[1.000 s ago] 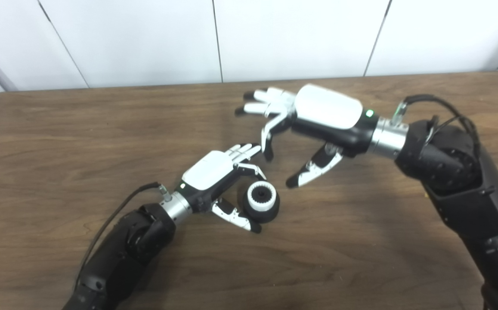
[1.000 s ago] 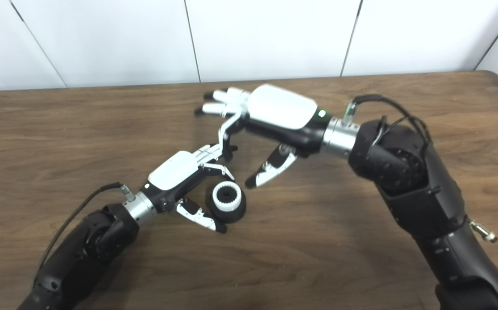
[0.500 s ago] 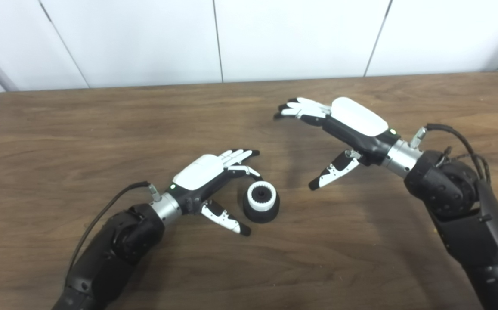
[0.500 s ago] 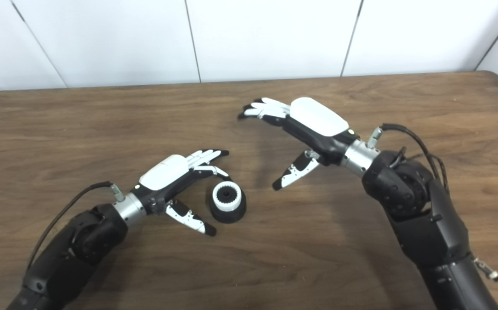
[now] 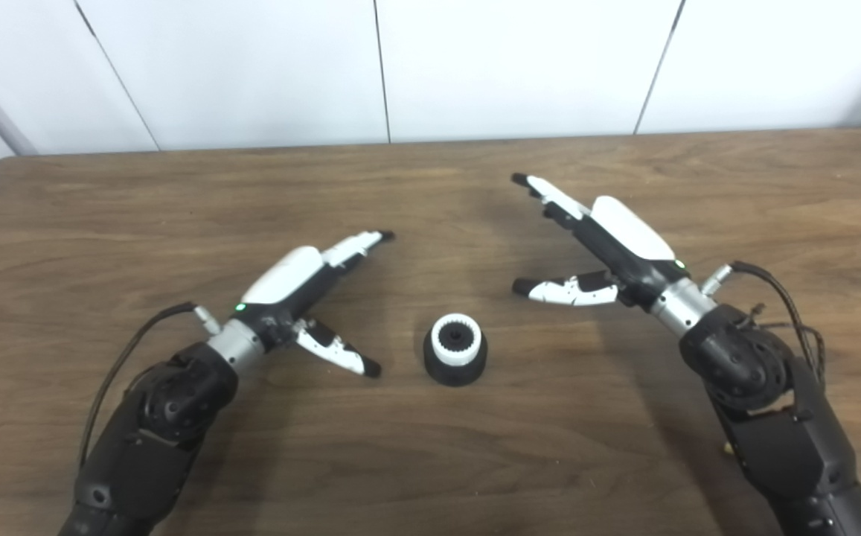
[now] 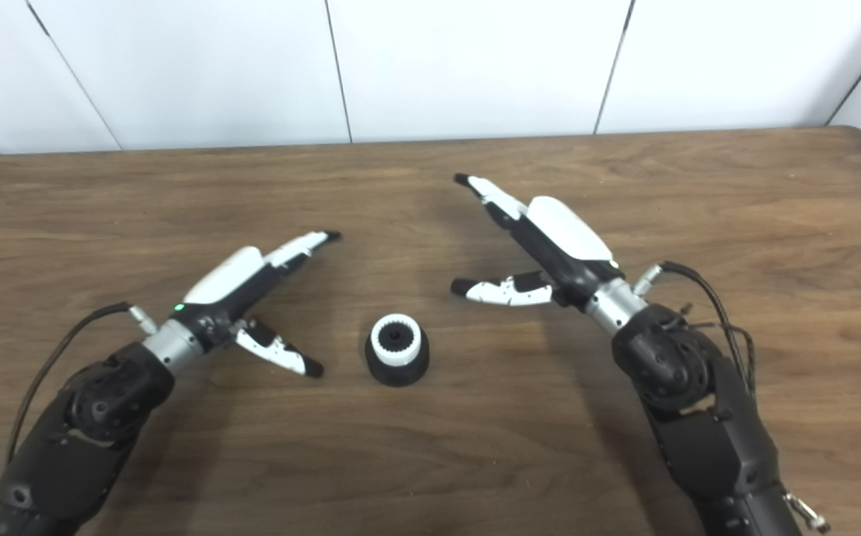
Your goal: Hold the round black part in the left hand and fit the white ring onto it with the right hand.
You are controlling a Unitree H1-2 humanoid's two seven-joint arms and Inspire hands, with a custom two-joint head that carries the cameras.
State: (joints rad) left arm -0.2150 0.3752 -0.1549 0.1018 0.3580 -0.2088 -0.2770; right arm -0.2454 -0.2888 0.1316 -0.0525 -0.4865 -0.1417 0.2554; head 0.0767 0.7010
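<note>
Sitting upright on the table (image 5: 430, 461), the black part (image 5: 455, 366) is holding the ring (image 5: 456, 340) (toothed inside); left hand (image 5: 303, 286) and right hand (image 5: 609, 246) are hovering spread, empty.

Readable text: you have none to read in either view.
Labels, brands, numbers: none show on the hands, the arms or the part.
Signs: none on the bench or the wall panels.
</note>
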